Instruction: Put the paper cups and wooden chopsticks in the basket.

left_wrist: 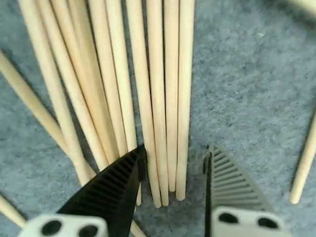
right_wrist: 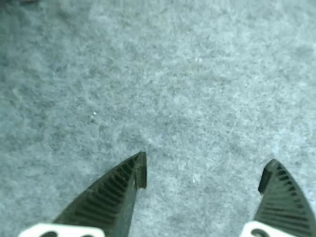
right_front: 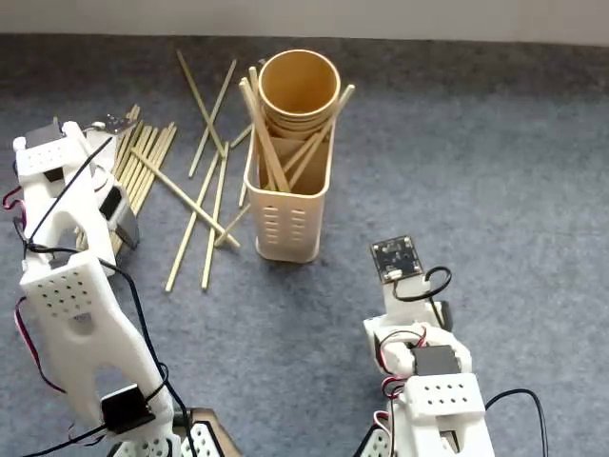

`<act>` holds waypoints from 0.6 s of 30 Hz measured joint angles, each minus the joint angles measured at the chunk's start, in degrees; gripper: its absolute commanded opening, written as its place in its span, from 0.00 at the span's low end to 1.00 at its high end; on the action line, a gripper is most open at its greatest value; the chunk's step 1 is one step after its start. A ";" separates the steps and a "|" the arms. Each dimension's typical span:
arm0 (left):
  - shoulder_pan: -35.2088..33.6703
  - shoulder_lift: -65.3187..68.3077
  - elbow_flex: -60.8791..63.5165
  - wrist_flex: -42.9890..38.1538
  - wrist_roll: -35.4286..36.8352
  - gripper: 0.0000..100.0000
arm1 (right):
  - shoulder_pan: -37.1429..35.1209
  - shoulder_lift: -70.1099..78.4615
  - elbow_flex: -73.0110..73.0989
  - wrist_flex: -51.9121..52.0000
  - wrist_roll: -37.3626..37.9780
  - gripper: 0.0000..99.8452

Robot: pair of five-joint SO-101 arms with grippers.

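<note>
Basket (right_front: 285, 214): we see it upright near the middle of the grey counter (right_front: 495, 171), cream, with slotted walls.
Paper cups (right_front: 299, 88): stacked inside the basket, mouth up, rising above its rim.
Stowed chopsticks (right_front: 274, 143): several lean in the basket beside the cups, tips above the rim.
Loose chopsticks (right_front: 205, 190): crossed and scattered on the counter just beside the basket, on the left arm's side.
Chopstick bundle (left_wrist: 158, 98): a tight row lying side by side on the counter.
Left pincer (left_wrist: 175, 160): narrowly parted, we find, low over the bundle, a few stick ends between its fingers; nothing is clamped.
Right pincer (right_wrist: 205, 170): spread wide over bare counter, holding nothing.
</note>
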 measured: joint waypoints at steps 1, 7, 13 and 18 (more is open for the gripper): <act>0.00 0.88 -0.88 0.09 0.00 0.14 | 0.00 0.00 0.00 0.00 0.00 0.36; 0.26 2.73 -5.01 1.85 0.09 0.08 | 0.00 0.00 0.00 0.00 0.00 0.36; 1.14 2.99 -13.19 8.18 0.18 0.08 | 0.00 0.00 0.00 0.00 0.00 0.36; 3.43 3.08 -14.07 8.88 0.53 0.07 | 0.00 0.00 0.00 0.00 0.00 0.36</act>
